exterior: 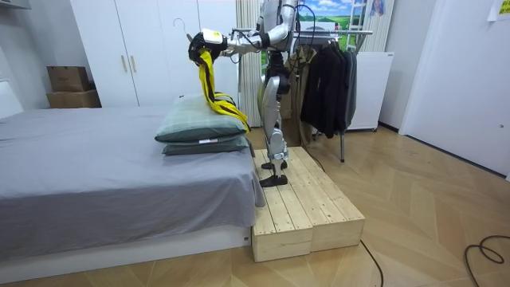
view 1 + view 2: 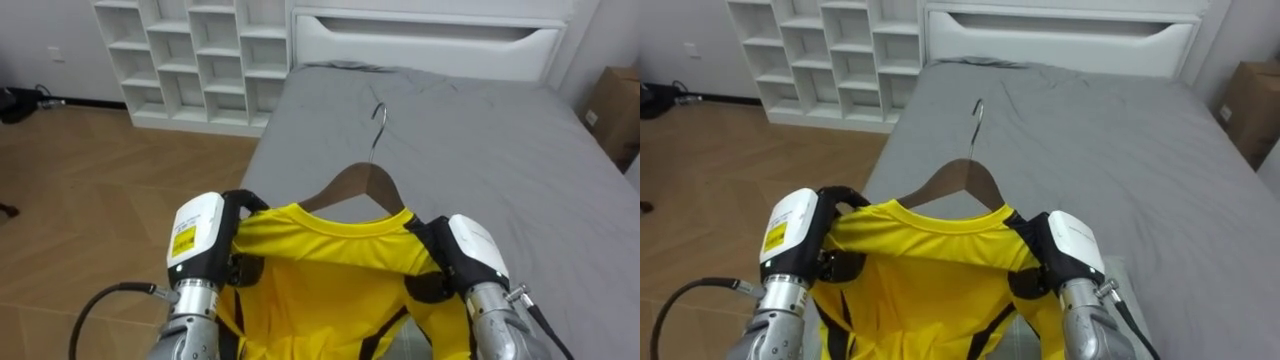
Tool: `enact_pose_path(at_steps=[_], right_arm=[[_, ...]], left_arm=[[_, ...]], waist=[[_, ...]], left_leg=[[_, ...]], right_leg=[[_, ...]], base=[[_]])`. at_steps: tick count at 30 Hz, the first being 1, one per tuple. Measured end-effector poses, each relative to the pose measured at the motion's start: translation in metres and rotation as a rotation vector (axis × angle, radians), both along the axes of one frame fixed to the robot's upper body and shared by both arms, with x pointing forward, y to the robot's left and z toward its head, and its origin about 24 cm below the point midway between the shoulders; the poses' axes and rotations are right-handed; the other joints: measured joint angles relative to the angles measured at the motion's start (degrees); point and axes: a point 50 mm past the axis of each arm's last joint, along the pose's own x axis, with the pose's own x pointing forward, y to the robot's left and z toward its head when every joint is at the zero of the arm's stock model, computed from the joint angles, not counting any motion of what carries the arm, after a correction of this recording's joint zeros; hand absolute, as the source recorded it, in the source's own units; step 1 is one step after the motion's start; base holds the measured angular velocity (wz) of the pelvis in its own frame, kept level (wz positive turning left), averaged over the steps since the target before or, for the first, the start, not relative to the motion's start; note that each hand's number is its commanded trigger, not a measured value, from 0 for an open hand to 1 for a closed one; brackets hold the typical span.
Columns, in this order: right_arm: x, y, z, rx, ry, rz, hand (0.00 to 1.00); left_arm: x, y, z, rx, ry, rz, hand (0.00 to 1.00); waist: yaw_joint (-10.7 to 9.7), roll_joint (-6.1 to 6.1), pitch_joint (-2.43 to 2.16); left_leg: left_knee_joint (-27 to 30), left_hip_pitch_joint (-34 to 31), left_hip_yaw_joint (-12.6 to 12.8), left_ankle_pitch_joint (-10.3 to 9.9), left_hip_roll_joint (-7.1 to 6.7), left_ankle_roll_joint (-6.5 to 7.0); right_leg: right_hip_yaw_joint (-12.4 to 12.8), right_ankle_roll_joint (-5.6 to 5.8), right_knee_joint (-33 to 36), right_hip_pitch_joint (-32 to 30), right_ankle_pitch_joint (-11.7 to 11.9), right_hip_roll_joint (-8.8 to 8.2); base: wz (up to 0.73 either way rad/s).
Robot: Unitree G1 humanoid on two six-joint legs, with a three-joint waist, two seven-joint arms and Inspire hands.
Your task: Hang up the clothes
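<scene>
Both arms outstretched, left hand (image 2: pixel 205 236) opening and right hand (image 2: pixel 470 250) tight on yellow shirt (image 2: pixel 320 272).

A grey bed (image 2: pixel 480 130) with stacked pillows (image 1: pixel 203 129) stands beside white cubby shelves (image 2: pixel 200 62) and a wooden platform (image 1: pixel 307 199).

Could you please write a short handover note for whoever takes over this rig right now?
Left hand: opening on the yellow shirt at one shoulder.
Right hand: shut on the other shoulder.
Things: the wooden hanger sits in the collar, hook free, held over the bed. The clothes rack stands behind the robot.
Done: the shirt appears to be on the hanger.
Left: turn to the rack and hook the hanger on its rail.
</scene>
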Motion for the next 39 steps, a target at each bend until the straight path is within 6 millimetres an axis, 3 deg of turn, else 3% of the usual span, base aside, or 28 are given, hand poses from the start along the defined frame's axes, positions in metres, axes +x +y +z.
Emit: enact_pose_path(at_steps=[12,21,39], right_arm=[[0.0,-0.0048,0.0004,-0.035,0.012,0.013,1.0],[0.0,-0.005,0.0004,-0.045,0.012,0.017,1.0],[0.0004,-0.0071,0.0012,-0.034,0.011,0.005,1.0]], left_arm=[[0.0002,-0.0013,-0.0013,-0.035,0.03,-0.023,0.0],[0.0004,0.0008,-0.0021,-0.022,0.053,-0.037,0.0],[0.0001,0.0022,-0.0045,-0.022,0.064,-0.031,0.0]], waist=[[-0.22,-0.16,-0.01],[-0.05,-0.97,0.01],[-0.06,-0.32,-0.03]], left_leg=[[-0.35,0.39,0.38,0.0,0.12,0.0],[-0.16,0.35,0.38,0.0,0.07,0.01],[-0.13,0.2,0.85,-0.01,0.16,0.02]], right_leg=[[0.26,0.0,-0.01,0.02,0.0,-0.04],[0.23,0.05,-0.06,0.18,-0.04,-0.05],[0.49,0.13,-0.08,-0.1,-0.09,-0.04]], base=[[0.0],[0.0],[0.0]])
